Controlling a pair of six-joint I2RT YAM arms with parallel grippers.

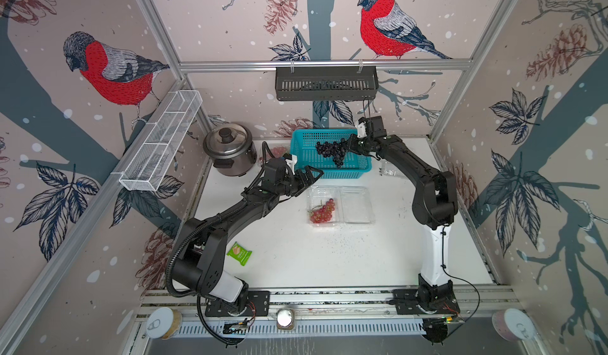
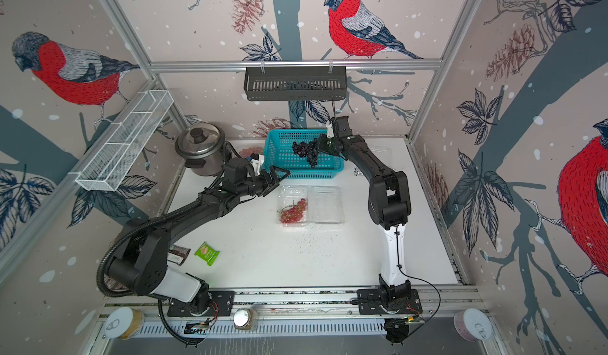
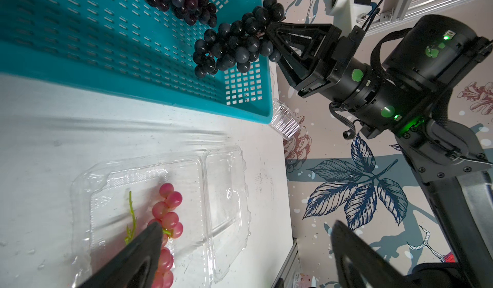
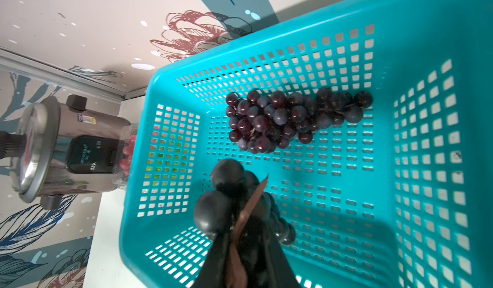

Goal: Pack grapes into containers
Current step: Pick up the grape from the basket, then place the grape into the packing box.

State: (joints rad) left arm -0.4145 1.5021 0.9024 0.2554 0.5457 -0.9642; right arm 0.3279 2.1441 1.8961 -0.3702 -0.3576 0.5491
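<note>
Right wrist view: the right gripper [image 4: 245, 228] sits blurred at the frame edge. Its jaws are pinched nearly together on the brown stem of the held dark bunch [image 4: 221, 193], whose grapes are too near the lens to be sharp. In both top views this bunch overlaps a second dark bunch [image 4: 288, 121] on the floor of the teal basket [image 4: 440, 46], and the two cannot be told apart there. A far container [image 4: 127, 150] with red grapes is mostly hidden between the basket and the rice cooker [image 4: 66, 150]. A side container [image 3: 284, 121] shows only a ribbed corner past the basket.

Held grapes are round, matte, black-purple, and hang clear of the basket floor. A red bunch [image 1: 324, 210] with a green stem lies in one half of the open container [image 1: 357, 205] on the table [image 1: 296, 264], in front of the basket.

Right arm bends inward, wrist over the basket's right rim. Left arm stretches toward the basket's near left corner. The left gripper [image 1: 314, 179] has its jaws wide and empty, beside the open container.
</note>
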